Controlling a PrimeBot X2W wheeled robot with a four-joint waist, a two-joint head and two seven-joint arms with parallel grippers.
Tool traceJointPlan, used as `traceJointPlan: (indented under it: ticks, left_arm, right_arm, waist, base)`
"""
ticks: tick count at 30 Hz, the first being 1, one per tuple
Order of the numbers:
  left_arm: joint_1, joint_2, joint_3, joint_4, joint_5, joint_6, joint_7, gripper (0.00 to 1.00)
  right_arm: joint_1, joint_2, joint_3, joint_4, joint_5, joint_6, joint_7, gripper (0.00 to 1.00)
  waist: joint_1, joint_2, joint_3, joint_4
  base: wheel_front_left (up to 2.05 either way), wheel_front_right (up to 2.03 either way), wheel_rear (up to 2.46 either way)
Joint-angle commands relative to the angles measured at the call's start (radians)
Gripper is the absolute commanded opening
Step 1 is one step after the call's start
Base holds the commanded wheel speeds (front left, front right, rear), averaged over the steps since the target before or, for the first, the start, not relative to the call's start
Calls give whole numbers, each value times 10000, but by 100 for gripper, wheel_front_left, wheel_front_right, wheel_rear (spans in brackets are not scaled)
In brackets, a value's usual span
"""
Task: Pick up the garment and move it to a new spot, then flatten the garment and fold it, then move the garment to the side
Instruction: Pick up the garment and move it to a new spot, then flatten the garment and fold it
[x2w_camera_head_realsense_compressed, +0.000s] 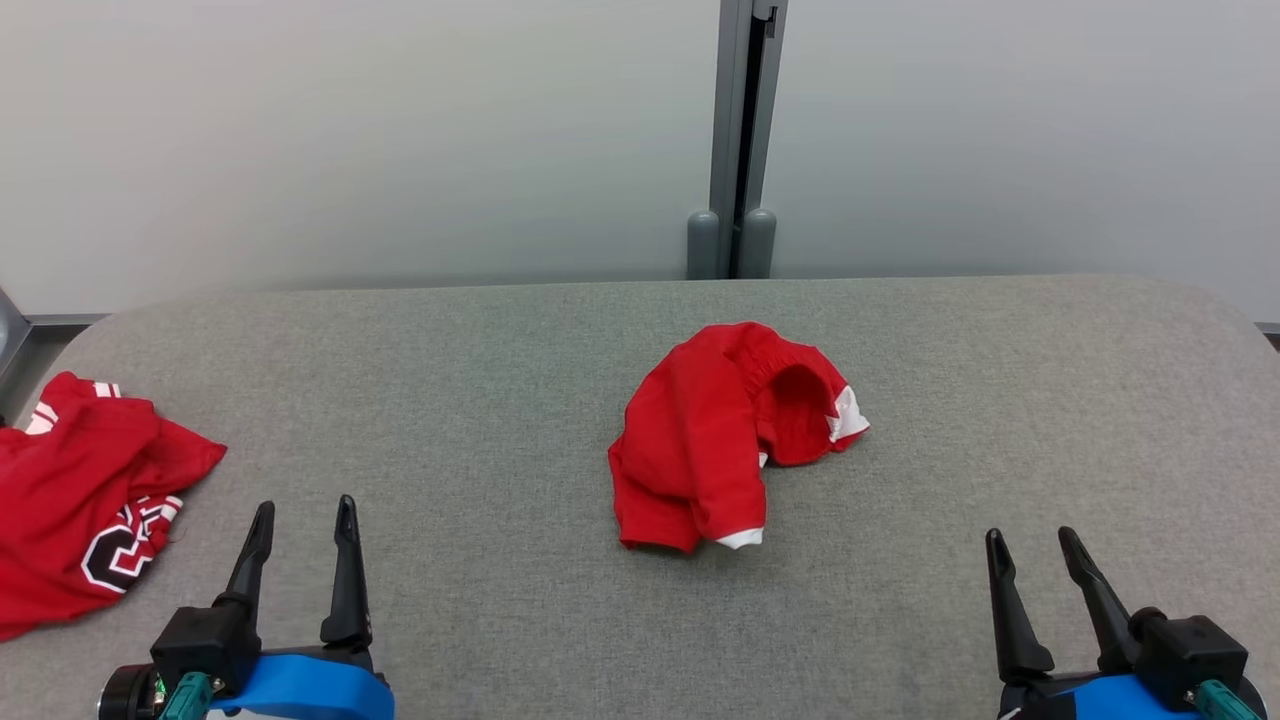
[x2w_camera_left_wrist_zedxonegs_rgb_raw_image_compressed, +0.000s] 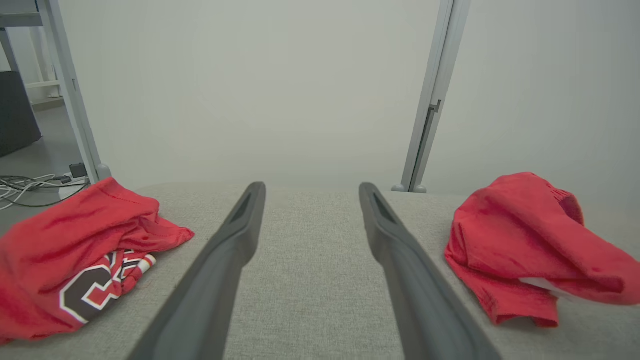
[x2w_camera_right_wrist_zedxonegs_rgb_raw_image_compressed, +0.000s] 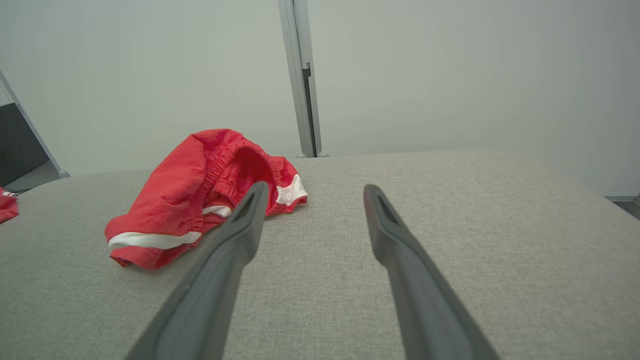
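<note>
A crumpled red garment with white trim and an elastic waistband lies in a heap at the middle of the grey table. It appears at the right of the left wrist view and at the left of the right wrist view. My left gripper stands open near the front left edge, well left of the garment, nothing between its fingers. My right gripper is open at the front right, also apart from the garment and empty.
A second red garment with a black-and-white emblem lies bunched at the table's left edge, close to my left gripper, also in the left wrist view. A pale partition wall with a grey post stands behind the table.
</note>
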Motion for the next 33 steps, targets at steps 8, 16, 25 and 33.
traceJointPlan:
  ticks: [8, 16, 25, 33]
  left_arm:
    - [-210, -59, 178, 246, 452, -169, -51, 100]
    - [-232, -142, 292, 370, 564, -252, -51, 100]
    - [-247, -241, 430, 412, 725, -345, -51, 100]
    - [-240, -306, 535, 439, 797, -409, -51, 100]
  right_arm:
    - [-31, -48, -16, 29, -58, 5, -34, 100]
    - [3, -48, -48, 82, -32, 5, -34, 100]
    - [-61, -49, -42, 148, 1, 5, -34, 100]
    - [-89, -49, -24, 198, 14, 5, -34, 100]
  waist:
    - [0, 0, 63, -168]
    - [0, 0, 78, -162]
    - [0, 0, 99, -135]
    - [0, 0, 110, -144]
  base:
    - [0, 0, 0]
    - [0, 0, 0]
    - [0, 0, 0]
    - [0, 0, 0]
